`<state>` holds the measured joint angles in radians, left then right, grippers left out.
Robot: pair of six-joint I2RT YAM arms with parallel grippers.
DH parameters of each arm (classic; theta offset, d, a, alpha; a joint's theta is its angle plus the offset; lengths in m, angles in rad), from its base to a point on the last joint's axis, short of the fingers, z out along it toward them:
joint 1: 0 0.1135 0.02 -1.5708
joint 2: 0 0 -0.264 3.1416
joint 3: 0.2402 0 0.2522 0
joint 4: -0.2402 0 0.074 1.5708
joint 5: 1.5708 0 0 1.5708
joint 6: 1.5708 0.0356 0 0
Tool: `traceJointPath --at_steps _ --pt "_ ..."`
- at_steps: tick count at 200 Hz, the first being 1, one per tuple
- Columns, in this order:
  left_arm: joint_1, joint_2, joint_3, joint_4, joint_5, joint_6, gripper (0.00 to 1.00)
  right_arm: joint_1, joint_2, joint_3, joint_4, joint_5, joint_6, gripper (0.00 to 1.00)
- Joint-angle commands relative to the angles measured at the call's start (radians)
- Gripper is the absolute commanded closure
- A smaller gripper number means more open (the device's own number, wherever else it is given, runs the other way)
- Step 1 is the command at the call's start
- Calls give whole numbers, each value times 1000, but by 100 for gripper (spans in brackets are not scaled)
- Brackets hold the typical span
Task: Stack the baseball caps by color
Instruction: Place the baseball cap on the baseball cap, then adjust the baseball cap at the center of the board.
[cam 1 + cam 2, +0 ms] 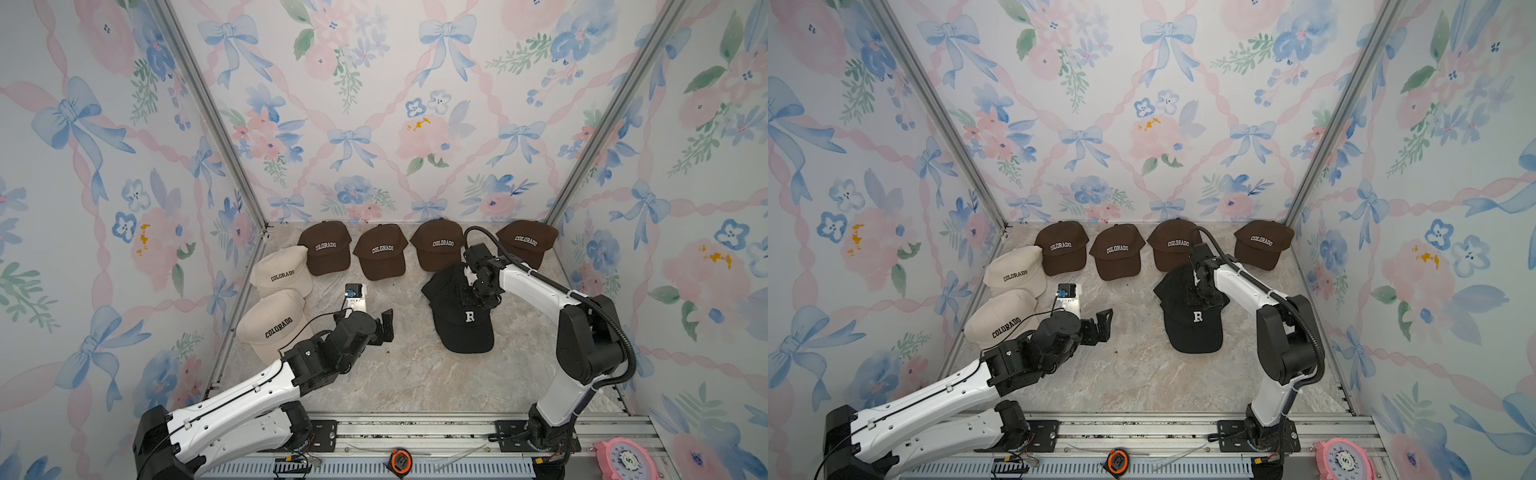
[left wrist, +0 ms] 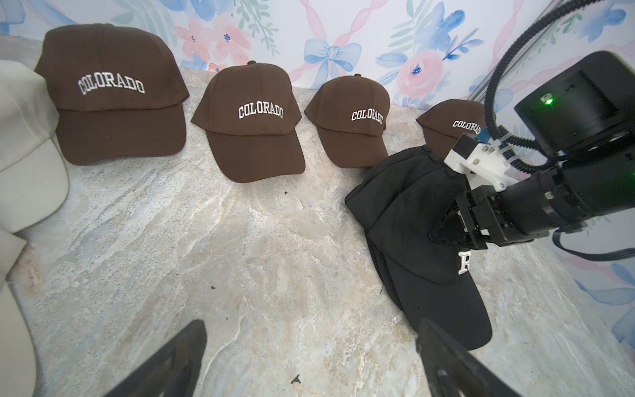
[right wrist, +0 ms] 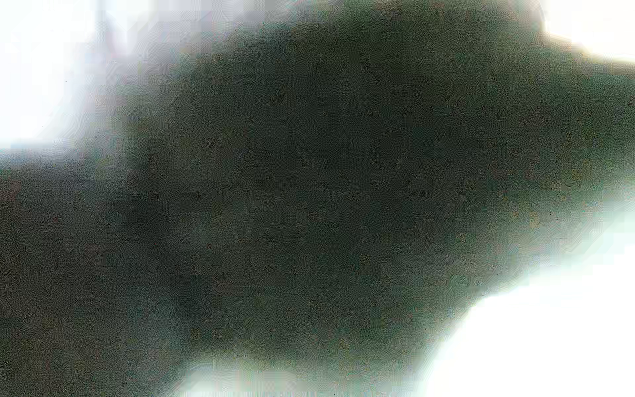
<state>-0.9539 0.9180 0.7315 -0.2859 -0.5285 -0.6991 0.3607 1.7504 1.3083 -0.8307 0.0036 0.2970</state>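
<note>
1. Set high above the tabletop's [image 1: 415, 374] near edge, both top views look down toward its far edge and share the whole scene.
2. Left wrist: low, facing the far edge.
3. Right wrist: pressed close against dark blur.

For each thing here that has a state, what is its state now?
Brown caps: four, apart in a row, unstacked.
Cream caps: two, overlapping, not fully stacked.
Black caps: stacked in one pile.
Left gripper: open, empty.
Right gripper: on the black pile; grip unclear.
</note>
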Motion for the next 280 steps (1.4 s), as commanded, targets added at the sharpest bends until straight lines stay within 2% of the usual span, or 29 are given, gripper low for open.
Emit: traceJointPath --at_steps 1,16,30,102,190,227,280 --pt "9 14 50 19 16 36 2 -7 -85 1 -82 1 -10 26" --pt "10 23 61 20 18 43 2 -7 -146 14 -104 -1 -10 16" --pt "11 30 74 20 20 51 2 -7 -190 32 -120 -1 -12 11" --pt "14 96 146 21 24 85 2 -17 -287 87 -118 17 -24 9" --pt "26 183 195 20 15 96 2 -103 -72 150 38 -105 -27 11" --pt "35 215 212 22 24 102 2 -132 42 174 81 -206 -18 12" --pt "40 226 205 21 33 99 2 -133 74 160 107 -257 -26 12"
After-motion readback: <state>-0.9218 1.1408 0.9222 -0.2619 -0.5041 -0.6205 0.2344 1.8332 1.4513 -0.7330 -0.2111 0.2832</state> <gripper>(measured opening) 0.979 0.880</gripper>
